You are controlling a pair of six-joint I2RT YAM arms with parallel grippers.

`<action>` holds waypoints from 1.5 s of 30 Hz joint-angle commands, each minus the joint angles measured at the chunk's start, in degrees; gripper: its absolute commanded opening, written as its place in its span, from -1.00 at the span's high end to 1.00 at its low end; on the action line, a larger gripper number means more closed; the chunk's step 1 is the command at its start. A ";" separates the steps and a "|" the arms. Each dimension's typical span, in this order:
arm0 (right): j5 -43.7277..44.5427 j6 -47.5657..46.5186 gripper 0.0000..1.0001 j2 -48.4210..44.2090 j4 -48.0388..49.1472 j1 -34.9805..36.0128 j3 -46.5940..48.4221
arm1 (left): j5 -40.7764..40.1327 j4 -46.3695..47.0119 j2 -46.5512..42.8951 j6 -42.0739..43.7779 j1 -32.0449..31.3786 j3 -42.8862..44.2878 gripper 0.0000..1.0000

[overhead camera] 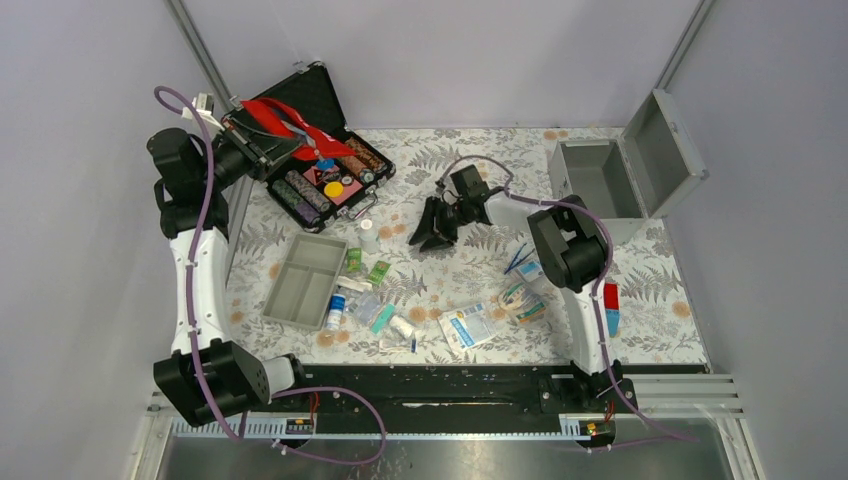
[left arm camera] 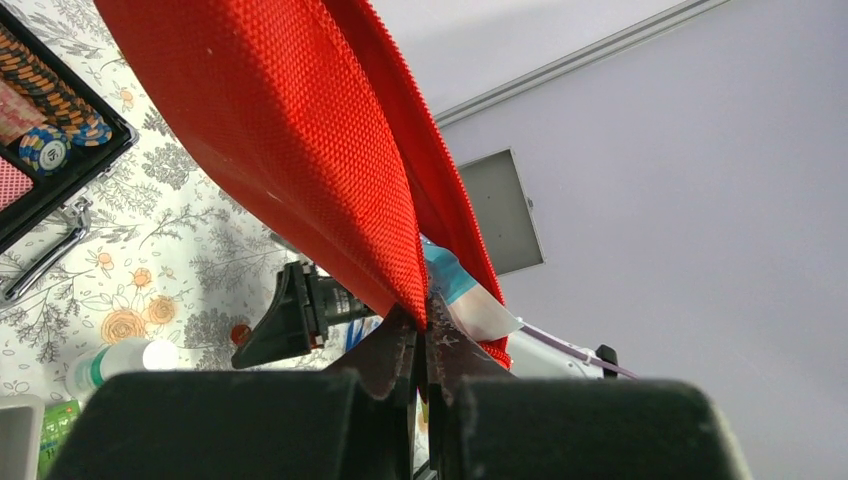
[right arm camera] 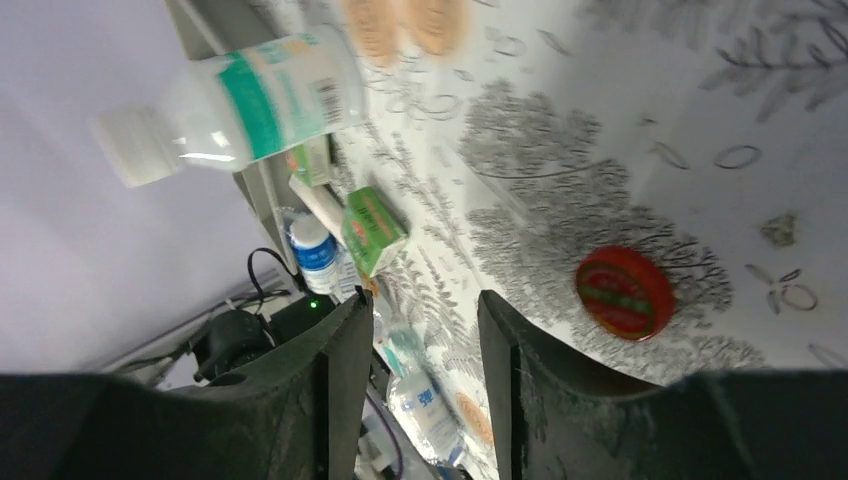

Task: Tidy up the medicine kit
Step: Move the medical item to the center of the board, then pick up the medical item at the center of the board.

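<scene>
At rear-left, left jaws clamp red pouch point(left arm camera: 280, 130); right jaws half open.

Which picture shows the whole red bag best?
The top view: the red pouch shows in full, held up over the black case. The left wrist view shows only a stretch of its fabric up close, pinched in the shut left hand. The right wrist view does not show it.

1. The red pouch point(left arm camera: 300, 150) is coarse woven cloth, matt.
2. The medicine kit point(overhead camera: 600, 182) is smooth, matt silver-grey metal.
3. The white bottle point(right arm camera: 235, 105) is glossy plastic with a paper label.
4. The red tin point(right arm camera: 625, 292) has a shiny lid.
5. The grey tray point(overhead camera: 305, 280) looks like matt plastic.
6. The bench point(overhead camera: 440, 275) has a smooth, floral-printed cover.
</scene>
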 commanded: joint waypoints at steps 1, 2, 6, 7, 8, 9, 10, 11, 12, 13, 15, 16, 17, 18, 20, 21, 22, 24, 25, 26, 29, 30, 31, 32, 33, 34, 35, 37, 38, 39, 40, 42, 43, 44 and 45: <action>4.11 -13.71 -0.02 -6.62 -7.10 0.04 7.37 | 1.62 4.86 -0.90 -1.08 0.05 -0.30 1.00; 4.48 -13.25 -0.03 -5.76 -7.16 -0.26 8.38 | 1.72 4.98 -0.89 -1.12 0.12 -0.41 1.00; 5.89 -12.34 -0.03 -1.49 -9.39 -1.95 12.68 | 2.00 5.36 -1.26 -1.28 0.14 -1.11 1.00; 7.76 -14.55 -0.03 -0.80 -12.46 -2.11 14.27 | 2.23 5.28 -1.37 -1.27 0.11 -1.18 1.00; 10.11 -18.47 -0.03 -0.28 -16.39 -2.13 16.21 | 2.43 5.00 -1.46 -1.13 0.13 -1.21 1.00; 13.30 -22.65 -0.02 -0.17 -20.03 -1.90 18.27 | 2.70 4.68 -1.50 -0.95 0.08 -1.18 1.00; 16.21 -27.68 -0.02 -0.42 -23.24 -1.61 19.67 | 2.98 4.39 -1.50 -0.70 0.12 -1.15 1.00; 19.10 -32.89 -0.02 -0.88 -25.80 -1.24 20.72 | 3.16 4.07 -1.55 -0.51 0.13 -1.15 1.00; 21.54 -37.92 -0.02 -1.56 -28.14 -0.81 21.41 | 3.12 4.03 -1.54 -0.45 0.13 -1.15 1.00; 23.64 -43.51 -0.02 -2.20 -30.06 -0.36 21.80 | 3.17 4.15 -1.53 -0.56 0.13 -1.17 1.00; 29.32 -53.24 -0.04 -3.31 -33.03 1.03 21.71 | 3.20 4.44 -1.43 -0.77 0.11 -1.18 1.00; 31.95 -57.59 -0.06 -3.39 -34.33 1.97 21.53 | 3.18 4.61 -1.46 -0.84 0.12 -1.27 1.00; 34.16 -60.87 -0.10 -3.24 -35.66 2.85 21.59 | 3.17 4.91 -1.36 -0.84 0.14 -1.38 1.00; 35.81 -63.49 -0.16 -3.00 -36.50 3.55 21.40 | 3.09 5.06 -1.34 -0.82 0.13 -1.51 1.00; 37.35 -67.39 -0.19 -2.75 -36.99 4.60 20.49 | 2.93 5.55 -1.18 -1.02 0.12 -1.95 1.00; 37.80 -68.33 -0.19 -2.62 -36.84 5.18 20.21 | 2.87 5.74 -1.16 -1.12 0.17 -2.21 1.00; 37.74 -68.80 -0.17 -2.46 -36.55 5.57 20.21 | 2.86 5.91 -1.14 -1.12 0.13 -2.55 1.00; 36.84 -69.11 -0.15 -1.83 -36.64 6.20 20.94 | 2.91 5.97 -1.13 -0.97 0.10 -2.86 1.00; 36.30 -69.15 -0.14 -1.41 -36.88 6.62 21.54 | 2.96 5.97 -1.14 -0.87 0.12 -3.03 1.00; 35.82 -69.15 -0.12 -0.98 -37.00 6.99 22.07 | 3.00 5.92 -1.24 -0.79 0.13 -3.20 1.00; 36.05 -69.09 -0.11 0.80 -38.10 7.87 24.59 | 3.06 5.89 -1.05 -0.63 0.12 -3.34 1.00; 36.42 -69.06 -0.11 1.68 -38.83 8.20 25.74 | 3.05 5.89 -0.99 -0.65 0.06 -3.32 1.00; 36.73 -69.10 -0.11 2.50 -39.55 8.41 27.38 | 3.08 5.97 -0.91 -0.72 0.12 -3.26 1.00; 36.96 -69.18 -0.10 3.44 -40.40 8.61 28.56 | 3.15 5.98 -0.77 -0.79 0.12 -3.17 1.00; 37.13 -69.08 -0.10 4.33 -41.34 8.70 29.62 | 3.13 6.02 -0.68 -0.77 0.12 -3.08 1.00; 37.21 -69.06 -0.09 5.31 -41.92 8.71 30.49 | 3.16 6.06 -0.57 -0.84 0.13 -2.99 1.00; 37.26 -69.06 -0.09 6.00 -42.34 8.75 31.31 | 3.19 6.10 -0.54 -0.86 0.08 -2.96 1.00; 37.33 -69.04 -0.08 7.30 -43.44 8.81 33.04 | 3.30 6.15 -0.45 -0.94 0.13 -2.88 1.00; 37.35 -69.03 -0.07 7.98 -44.11 8.92 34.04 | 3.34 6.15 -0.50 -0.92 0.12 -2.90 1.00; 37.28 -68.98 -0.05 8.57 -44.83 8.93 35.06 | 3.29 6.15 -0.52 -0.94 0.10 -2.99 1.00; 37.15 -68.93 -0.05 9.15 -45.44 8.91 35.88 | 3.31 6.15 -0.58 -1.00 0.12 -2.96 1.00; 36.80 -68.78 -0.04 9.78 -46.11 8.98 36.81 | 3.36 6.06 -0.65 -0.80 0.15 -3.01 1.00; 36.70 -68.73 -0.04 9.96 -46.10 8.95 36.90 | 3.31 6.00 -0.71 -0.75 0.14 -3.03 1.00; 36.59 -68.75 -0.04 10.06 -46.09 9.02 36.81 | 3.29 5.91 -0.77 -0.68 0.13 -3.03 1.00; 36.50 -68.75 -0.03 10.13 -46.13 9.13 36.79 | 3.30 5.84 -0.80 -0.65 0.13 -3.12 1.00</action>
